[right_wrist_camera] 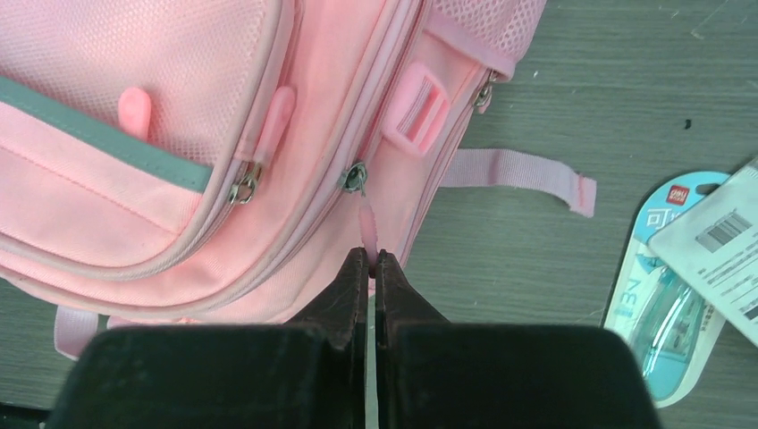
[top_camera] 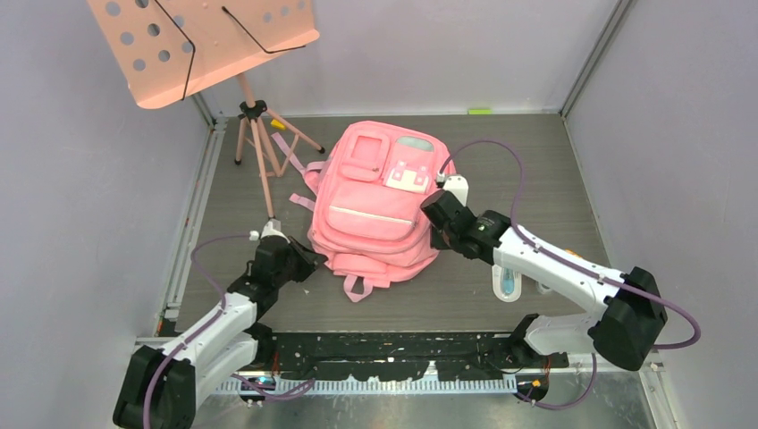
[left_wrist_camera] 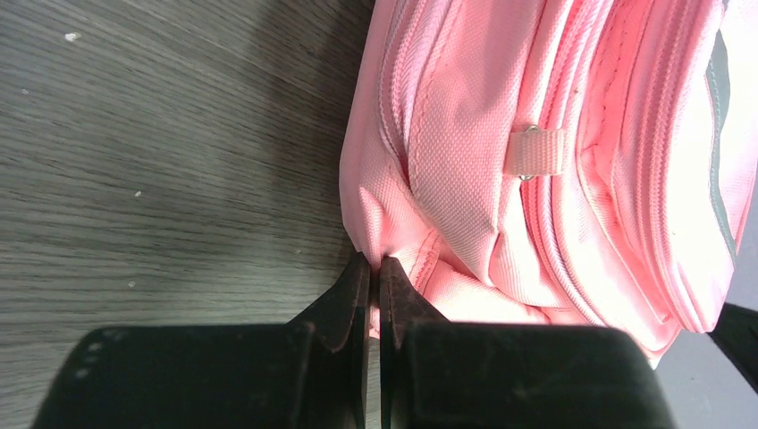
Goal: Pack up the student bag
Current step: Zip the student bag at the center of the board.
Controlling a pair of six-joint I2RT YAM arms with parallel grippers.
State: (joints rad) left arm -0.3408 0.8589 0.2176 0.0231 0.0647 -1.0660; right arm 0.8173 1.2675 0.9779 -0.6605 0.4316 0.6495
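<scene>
The student bag [top_camera: 375, 206] lies flat in the middle of the table [top_camera: 554, 170], front pockets up, with its straps trailing toward the music stand [top_camera: 206, 45] at the far left. Both arms are on it, one on each side. The left gripper [left_wrist_camera: 374, 261] sits low at the bag's near left corner, jaws pressed together, and a fold of the corner seam looks nipped between the tips. That reads as an anchor, pinning the soft body so it does not drag across the table. The right gripper [right_wrist_camera: 370, 254] is at the opposite flank, jaws clamped on the thin pink zip pull [right_wrist_camera: 366, 225] hanging off a slider [right_wrist_camera: 356, 177] on the bag's side. The pairing makes sense: one holds, the other draws the zip. The bag looks zipped shut here, so I'd say packing proper has not begun. A blister pack [right_wrist_camera: 666, 295] lies on the table just beside the right arm, likely cargo
</scene>
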